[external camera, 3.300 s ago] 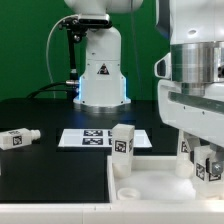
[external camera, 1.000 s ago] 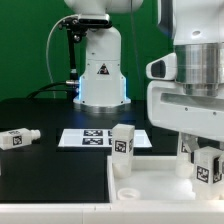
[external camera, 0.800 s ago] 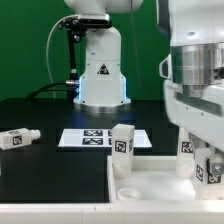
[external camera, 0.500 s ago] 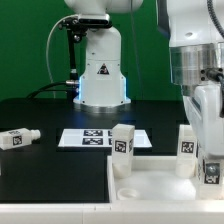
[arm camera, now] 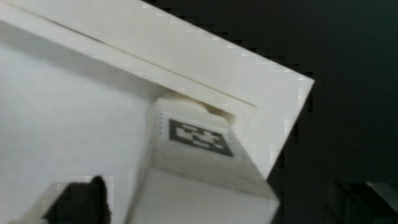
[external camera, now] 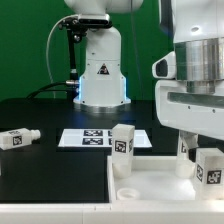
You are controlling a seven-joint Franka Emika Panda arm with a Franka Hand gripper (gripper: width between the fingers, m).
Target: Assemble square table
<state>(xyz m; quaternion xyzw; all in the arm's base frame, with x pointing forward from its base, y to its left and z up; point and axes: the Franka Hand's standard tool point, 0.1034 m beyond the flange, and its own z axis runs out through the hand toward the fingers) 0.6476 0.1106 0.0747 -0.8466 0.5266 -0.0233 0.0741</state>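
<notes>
- We see the square panel (external camera: 165,188) as smooth white plastic, faintly sheened.
- The upright leg (external camera: 123,149) looks like matt white plastic with a printed tag.
- The table (external camera: 50,175) appears matt black.
- The marker board (external camera: 100,139) looks flat and paper-like.

Gripper (external camera: 207,168) hangs low at the exterior view's right, over the white plastic square panel with raised rim (external camera: 150,188). A short chunky white tagged leg (arm camera: 199,150) stands upright directly between and below the jaws, blocking straight descent there; dark fingertips (arm camera: 77,200) flank it. Panel rim (arm camera: 196,75) runs just beyond this leg.

A second upright white tagged leg (external camera: 123,148) stands on the panel well to the side of the jaws; bare panel lies between.

Farther off: flat marker board (external camera: 95,138), and a white leg lying on the black table (external camera: 18,138); open table around both.
</notes>
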